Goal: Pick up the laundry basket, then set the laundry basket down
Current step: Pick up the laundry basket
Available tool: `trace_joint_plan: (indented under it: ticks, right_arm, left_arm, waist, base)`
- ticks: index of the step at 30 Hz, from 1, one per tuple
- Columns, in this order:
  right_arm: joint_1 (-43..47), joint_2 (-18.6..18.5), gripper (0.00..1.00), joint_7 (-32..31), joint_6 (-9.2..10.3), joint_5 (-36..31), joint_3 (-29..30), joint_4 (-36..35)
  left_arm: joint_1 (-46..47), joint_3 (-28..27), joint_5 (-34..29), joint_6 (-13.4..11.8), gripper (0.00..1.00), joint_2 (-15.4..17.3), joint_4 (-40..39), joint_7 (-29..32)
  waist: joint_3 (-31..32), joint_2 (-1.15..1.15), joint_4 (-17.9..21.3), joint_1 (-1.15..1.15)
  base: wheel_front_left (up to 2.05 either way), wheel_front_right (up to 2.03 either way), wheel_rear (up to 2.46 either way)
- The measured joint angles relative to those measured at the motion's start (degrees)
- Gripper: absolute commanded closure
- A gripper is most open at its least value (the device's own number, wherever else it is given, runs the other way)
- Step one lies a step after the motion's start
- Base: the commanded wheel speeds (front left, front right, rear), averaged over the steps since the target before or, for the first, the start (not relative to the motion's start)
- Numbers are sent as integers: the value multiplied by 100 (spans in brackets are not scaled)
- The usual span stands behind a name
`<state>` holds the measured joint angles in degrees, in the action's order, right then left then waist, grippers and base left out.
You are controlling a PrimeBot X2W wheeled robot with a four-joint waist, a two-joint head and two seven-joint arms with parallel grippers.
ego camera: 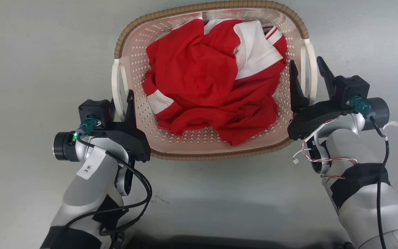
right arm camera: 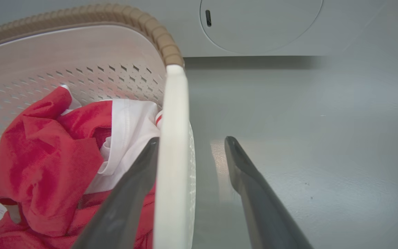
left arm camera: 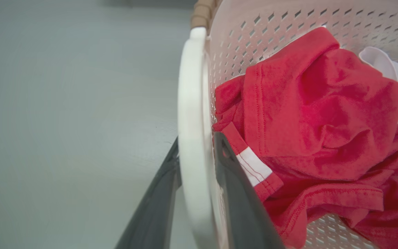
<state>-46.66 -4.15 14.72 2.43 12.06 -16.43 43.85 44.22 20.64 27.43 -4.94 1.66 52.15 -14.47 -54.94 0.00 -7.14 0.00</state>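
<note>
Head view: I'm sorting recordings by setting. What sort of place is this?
Probably a laundry area: a laundry basket of red and white clothes stands on a grey floor, near a white appliance with a round door.

Silver forearms (ego camera: pixel 85 193), black left gripper (ego camera: pixel 121 100) and right gripper (ego camera: pixel 306 61), teal connectors (ego camera: pixel 90 123), looping black cable (ego camera: pixel 148 186), white tag (ego camera: pixel 90 166) lower left.

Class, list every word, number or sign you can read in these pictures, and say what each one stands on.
"3" followed by a star-like mark: on the white tag stuck to the left forearm, lying sideways in the head view.
No other text can be read: the laundry basket, the red and white clothes and the white appliance carry no visible lettering.
</note>
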Motion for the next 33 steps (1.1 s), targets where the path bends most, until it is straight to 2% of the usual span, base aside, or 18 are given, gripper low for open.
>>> trace_joint_plan:
  ticks: [1,2,3,4,9,19,33]
  right_arm:
    - [-8,1,66,0,0,0,-9,38]
    - [-18,1,80,0,0,0,-21,76]
    - [-34,0,91,0,0,0,-30,111]
    - [-60,1,100,0,0,0,-44,145]
    - [-148,21,100,2,18,98,-187,263]
    - [-113,11,100,-1,219,502,-510,642]
    - [149,21,100,-5,363,1360,-1124,1109]
  left_arm:
    - [24,23,35,38,72,0,27,0]
    - [37,44,64,44,91,-1,56,0]
    - [47,63,99,51,100,-5,77,-3]
    - [57,78,132,89,100,-3,99,-10]
    - [131,248,334,101,100,-9,197,-10]
    - [141,531,683,143,100,-13,452,-7]
    - [35,848,887,191,100,-43,939,1]
  waist:
    - [-1,0,-2,0]
    - [-2,0,-3,0]
    - [-2,0,-3,0]
    - [-2,0,-3,0]
    - [14,0,-8,0]
    - [263,0,-15,0]
    - [1188,0,12,0]
  base:
    - [0,0,0]
    - [0,0,0]
    - [0,0,0]
    - [0,0,0]
    - [0,0,0]
    - [0,0,0]
    - [0,0,0]
